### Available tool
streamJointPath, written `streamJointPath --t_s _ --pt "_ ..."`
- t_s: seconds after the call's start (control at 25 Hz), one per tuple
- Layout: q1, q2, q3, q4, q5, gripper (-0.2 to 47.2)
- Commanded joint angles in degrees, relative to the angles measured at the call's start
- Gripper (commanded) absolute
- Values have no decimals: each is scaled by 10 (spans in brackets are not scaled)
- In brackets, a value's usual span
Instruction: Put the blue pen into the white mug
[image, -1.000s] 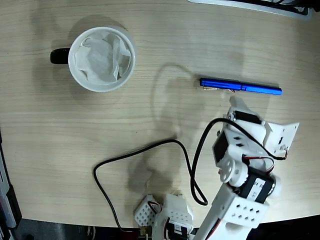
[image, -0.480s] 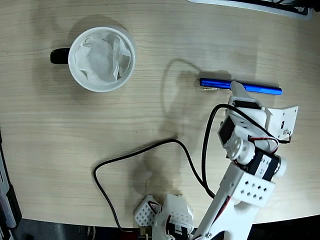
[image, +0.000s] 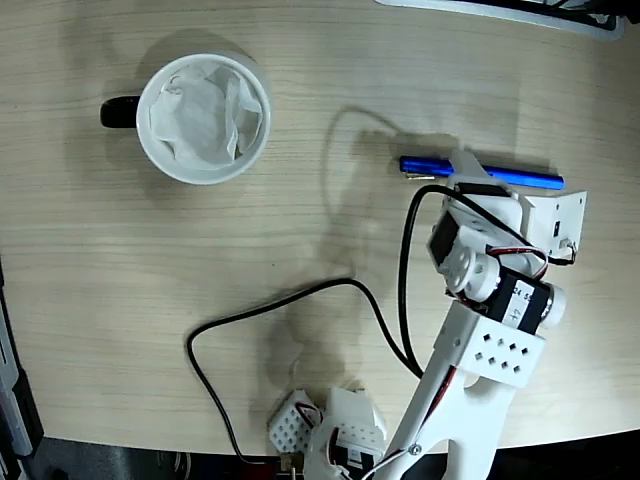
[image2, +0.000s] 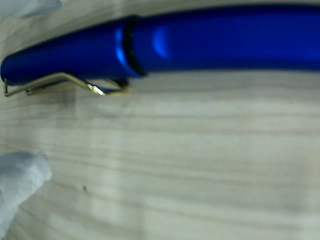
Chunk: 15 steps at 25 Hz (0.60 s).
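The blue pen (image: 520, 178) lies flat on the wooden table at the right of the fixed view, with its clip end pointing left. My white gripper (image: 465, 168) is lowered over the pen's middle, one fingertip (image: 462, 158) crossing the barrel. In the wrist view the pen (image2: 200, 45) fills the top, its metal clip (image2: 65, 82) at the left. My gripper (image2: 22, 95) is open and straddles the pen, with one fingertip (image2: 17, 182) below it and a blurred one at the top left corner. The white mug (image: 200, 177), lined with paper, stands far to the upper left with its black handle (image: 118, 112) pointing left.
A black cable (image: 300, 295) loops across the table from the arm's base (image: 335, 430) up to the wrist. A pale object (image: 500, 8) lies along the top right edge. A dark strip (image: 10, 380) runs down the left edge.
The arm has reached upward in the picture, bringing the gripper from just below the pen to directly over its middle. Pen and mug have not moved.
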<state>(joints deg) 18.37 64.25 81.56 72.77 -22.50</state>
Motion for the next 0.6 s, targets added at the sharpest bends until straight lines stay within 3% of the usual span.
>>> streamJointPath --t_s 0.0,0.56 --pt "3 3 -16 -8 -12 212" --pt "4 -33 -16 -39 -12 199"
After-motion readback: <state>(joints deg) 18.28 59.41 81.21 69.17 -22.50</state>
